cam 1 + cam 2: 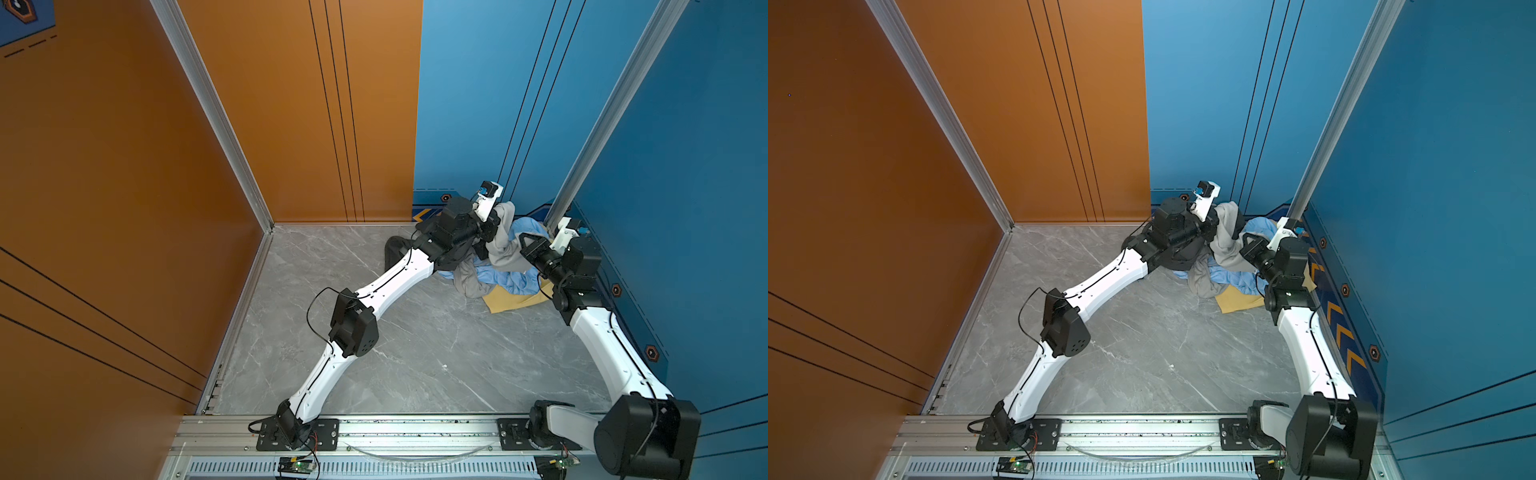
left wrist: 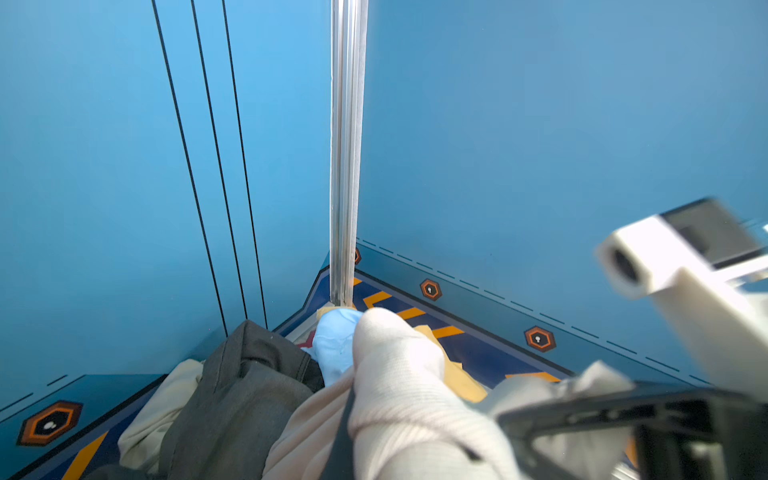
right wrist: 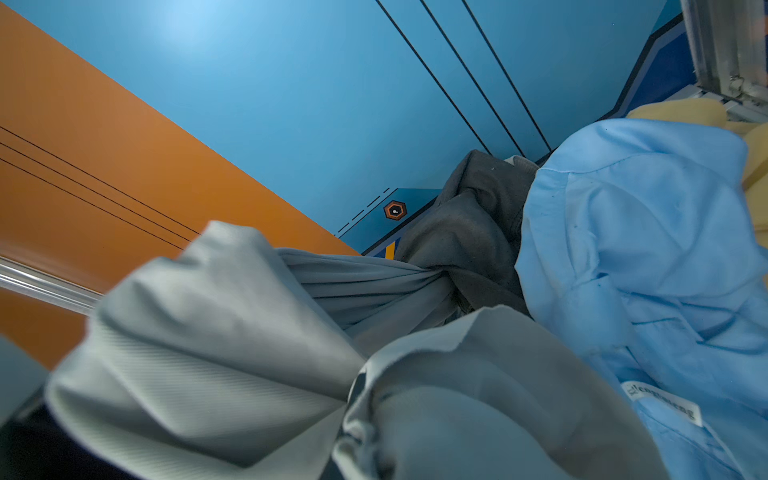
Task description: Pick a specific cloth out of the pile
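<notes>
Nearest me, the aluminium base rail (image 1: pixel 415 428) runs across the front, and both arms are bolted to it. Beyond it spreads the grey marbled floor (image 1: pixel 436 353), boxed in by an orange wall (image 1: pixel 124 166) on the left and a blue wall (image 1: pixel 685 166) behind and to the right.

The left arm (image 1: pixel 395 278) stretches diagonally over the floor toward the far right corner. The right arm (image 1: pixel 611 353) rises along the blue wall to that same corner. That is where the pile (image 1: pixel 513 284) lies heaped, against the foot of the aluminium corner post (image 1: pixel 602 112).

The cloth (image 1: pixel 503 249), light grey and plain, sits on top of the pile. Its upper part stands raised off the heap and is strung between the two grippers. Under it lies the light blue shirt (image 3: pixel 644 249). A pale yellow piece (image 1: pixel 511 301) lies flat on the floor at the near side, and the dark charcoal garment (image 3: pixel 469 232) is bunched toward the back wall.

The left gripper (image 1: pixel 498 226) has its fingers closed tight on the raised top of the cloth. The right gripper (image 1: pixel 521 245) is pressed into the cloth lower down. Its fingertips are almost shut on the grey folds of the cloth.
</notes>
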`<move>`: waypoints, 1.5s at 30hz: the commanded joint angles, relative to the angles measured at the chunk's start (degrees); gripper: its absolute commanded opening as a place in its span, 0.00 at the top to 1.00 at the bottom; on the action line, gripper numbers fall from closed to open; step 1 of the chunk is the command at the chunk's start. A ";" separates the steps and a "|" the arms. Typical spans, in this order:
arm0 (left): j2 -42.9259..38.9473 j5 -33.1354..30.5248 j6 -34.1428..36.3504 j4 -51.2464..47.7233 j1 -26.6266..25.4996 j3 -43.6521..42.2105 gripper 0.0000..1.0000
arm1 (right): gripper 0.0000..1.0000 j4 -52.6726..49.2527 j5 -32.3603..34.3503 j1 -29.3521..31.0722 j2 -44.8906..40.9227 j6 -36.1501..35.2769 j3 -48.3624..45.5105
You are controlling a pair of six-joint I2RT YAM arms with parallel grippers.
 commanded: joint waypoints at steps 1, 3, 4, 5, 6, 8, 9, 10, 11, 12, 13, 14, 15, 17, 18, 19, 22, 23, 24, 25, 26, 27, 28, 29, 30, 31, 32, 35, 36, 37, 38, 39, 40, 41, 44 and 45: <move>-3.75 -0.40 -2.32 0.96 -0.69 6.98 1.00 | 0.81 7.39 -3.94 0.40 3.01 -2.39 -0.42; -3.00 -0.50 -2.83 -1.58 -0.71 10.67 1.00 | 0.69 11.15 -6.19 0.85 4.52 -3.75 -1.34; -3.15 -0.52 -2.85 -2.45 -0.67 11.72 1.00 | 0.62 13.29 -6.53 1.09 4.77 -4.42 -2.21; -3.59 -0.57 -2.85 -2.91 -0.72 11.92 1.00 | 0.55 15.18 -7.01 1.33 4.90 -5.43 -2.92; -4.20 -0.64 -2.78 -3.09 -0.67 11.70 1.00 | 0.48 17.87 -7.98 1.70 5.00 -6.65 -3.96; -5.16 -0.74 -2.95 -3.28 -0.58 11.68 1.00 | 0.36 21.64 -8.88 2.49 4.92 -9.25 -5.80; -5.37 -0.96 -3.02 -3.54 -0.57 11.97 1.00 | 0.32 23.04 -9.52 3.05 4.77 -10.85 -6.60; -5.51 -0.97 -3.12 -3.80 -0.52 12.30 1.00 | 0.29 24.26 -9.95 3.61 4.80 -12.29 -7.17; -5.62 -0.95 -3.21 -4.20 -0.41 12.91 1.00 | 0.26 25.07 -9.99 4.28 4.73 -14.01 -7.79; -5.73 -0.81 -3.21 -4.86 -0.28 13.49 1.00 | 0.24 25.72 -9.94 4.98 4.76 -15.87 -8.23; -5.88 -0.74 -3.12 -5.36 -0.15 13.74 1.00 | 0.23 26.10 -9.77 5.50 5.01 -17.51 -8.51; -6.30 -0.65 -3.12 -5.82 0.05 13.68 1.00 | 0.20 26.55 -8.98 6.22 5.32 -19.16 -8.74; -6.67 -0.64 -3.33 -6.25 0.23 13.66 1.00 | 0.19 27.72 -8.34 7.05 5.89 -20.53 -9.05; -7.42 0.27 -4.03 -6.86 0.80 13.66 1.00 | 0.16 29.94 -6.96 8.65 6.94 -23.82 -9.40; -7.90 0.55 -4.17 -7.19 0.93 13.59 1.00 | 0.13 30.91 -5.81 9.63 7.60 -25.55 -9.44; -8.41 0.57 -4.17 -7.64 1.12 13.58 1.00 | 0.13 31.65 -4.71 10.59 8.56 -27.39 -9.18; -10.14 0.94 -3.88 -8.03 1.13 12.63 1.00 | 0.12 33.07 -1.93 11.80 12.34 -29.77 -7.51; -10.61 1.09 -3.63 -8.14 1.18 12.28 1.00 | 0.12 34.19 -1.20 11.84 13.57 -29.77 -7.04; -11.13 1.16 -3.35 -8.42 1.19 12.03 1.00 | 0.12 36.27 -0.07 11.93 14.89 -29.73 -6.69; -11.56 1.09 -3.05 -8.84 1.20 11.94 1.00 | 0.12 38.33 1.15 12.10 16.29 -29.71 -6.34; -11.89 1.10 -2.92 -9.08 1.24 11.86 1.00 | 0.12 39.62 2.08 12.20 17.52 -29.70 -5.75; -12.29 1.13 -2.86 -9.27 1.30 11.67 1.00 | 0.12 40.18 2.33 12.16 18.97 -29.68 -4.52; -12.60 1.51 -2.94 -9.36 1.30 11.48 1.00 | 0.13 40.19 2.62 12.24 20.60 -29.78 -2.79; -12.90 1.79 -2.94 -9.44 1.30 11.26 1.00 | 0.13 40.50 3.09 12.29 21.89 -29.80 -1.36; -13.14 2.18 -2.94 -9.60 1.26 11.00 1.00 | 0.13 41.64 3.84 12.37 23.04 -29.59 -0.22; -13.42 2.52 -2.94 -9.84 1.22 10.73 1.00 | 0.14 43.08 4.72 12.51 23.97 -29.19 0.66; -13.69 2.78 -2.87 -9.97 1.26 10.45 1.00 | 0.14 44.18 5.05 12.55 24.54 -28.66 1.48; -14.53 3.14 -2.77 -10.40 1.28 9.31 1.00 | 0.15 44.32 4.47 12.80 25.30 -27.44 4.66; -14.80 3.44 -2.77 -10.41 1.28 8.87 1.00 | 0.14 44.08 4.39 13.01 25.07 -27.11 5.54; -14.91 3.56 -2.64 -10.57 1.23 8.61 1.00 | 0.15 43.80 4.42 13.37 24.67 -27.16 6.08; -14.99 3.58 -2.61 -10.79 1.26 8.42 1.00 | 0.16 43.56 4.84 13.58 24.37 -27.17 6.40; -15.00 3.59 -2.59 -11.10 1.30 8.41 1.00 | 0.19 43.22 4.92 13.67 24.18 -27.02 6.91; -14.98 3.73 -2.59 -11.27 1.42 8.18 1.00 | 0.27 42.61 4.61 13.75 24.22 -26.86 7.65; -14.99 3.89 -2.72 -11.29 1.39 7.86 1.00 | 0.34 42.07 4.17 13.70 24.37 -26.82 8.41; -15.55 4.25 -2.64 -11.29 1.54 6.23 1.00 | 0.81 40.09 4.13 13.54 24.86 -26.73 11.13; -15.83 4.29 -2.59 -11.29 1.64 5.53 1.00 | 0.93 38.88 3.96 13.29 24.96 -26.49 12.38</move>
